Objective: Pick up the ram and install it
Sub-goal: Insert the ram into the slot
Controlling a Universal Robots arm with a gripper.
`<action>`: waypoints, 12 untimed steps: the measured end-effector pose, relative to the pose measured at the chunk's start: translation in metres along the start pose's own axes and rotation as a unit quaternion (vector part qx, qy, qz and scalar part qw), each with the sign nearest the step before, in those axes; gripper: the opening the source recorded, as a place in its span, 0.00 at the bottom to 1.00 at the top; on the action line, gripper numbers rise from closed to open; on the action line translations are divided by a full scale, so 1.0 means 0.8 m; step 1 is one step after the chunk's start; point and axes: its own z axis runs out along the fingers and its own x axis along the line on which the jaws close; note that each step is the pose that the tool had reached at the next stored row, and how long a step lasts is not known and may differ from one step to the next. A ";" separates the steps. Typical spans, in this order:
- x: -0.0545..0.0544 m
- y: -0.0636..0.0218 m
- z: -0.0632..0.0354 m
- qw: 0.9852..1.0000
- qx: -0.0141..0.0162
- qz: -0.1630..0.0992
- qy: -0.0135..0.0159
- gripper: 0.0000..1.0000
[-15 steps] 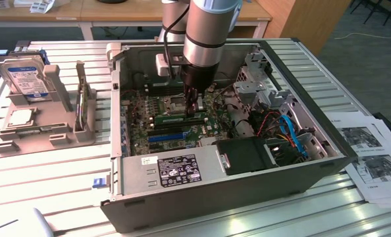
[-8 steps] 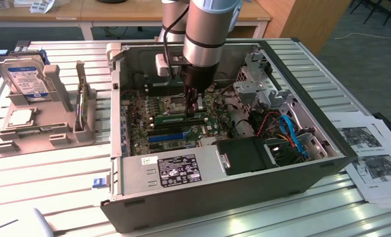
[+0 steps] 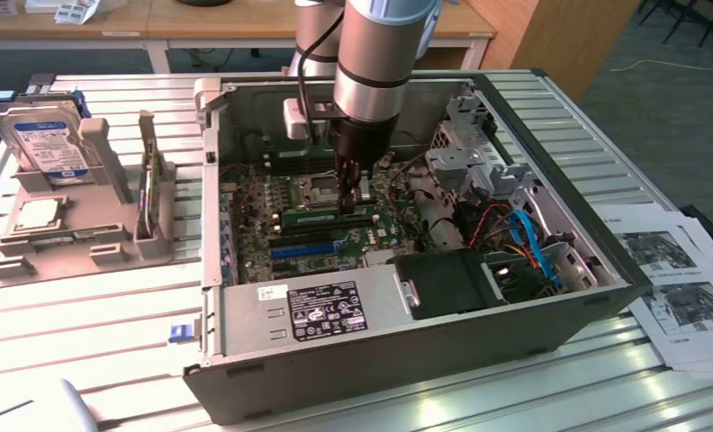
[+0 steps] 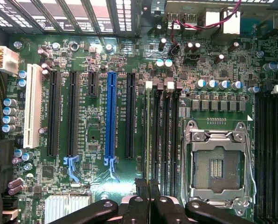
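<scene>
Slatted metal worktop [image 3: 93, 306] is carrying an open computer case [image 3: 369, 346]. Inside, the end effector [image 3: 354, 200], nearly closed, is pinching the ram [image 3: 314, 217] at the memory slots [image 4: 167, 135] beside the CPU socket [image 3: 320, 189]. Whether the ram is sitting fully home, I cannot tell.

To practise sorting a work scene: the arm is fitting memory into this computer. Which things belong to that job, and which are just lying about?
Part of the job: the ram, held in the gripper; black memory slots; open computer case.
Lying about: hard drive, grey holder, printed sheets.
</scene>
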 end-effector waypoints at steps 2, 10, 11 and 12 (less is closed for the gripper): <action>0.000 0.000 0.000 1.000 0.000 0.000 0.000 0.12; 0.000 0.000 0.002 1.000 0.000 0.000 0.000 0.12; 0.000 0.000 0.002 1.000 0.000 0.000 0.000 0.12; 0.000 0.000 0.003 1.000 0.000 0.000 0.000 0.12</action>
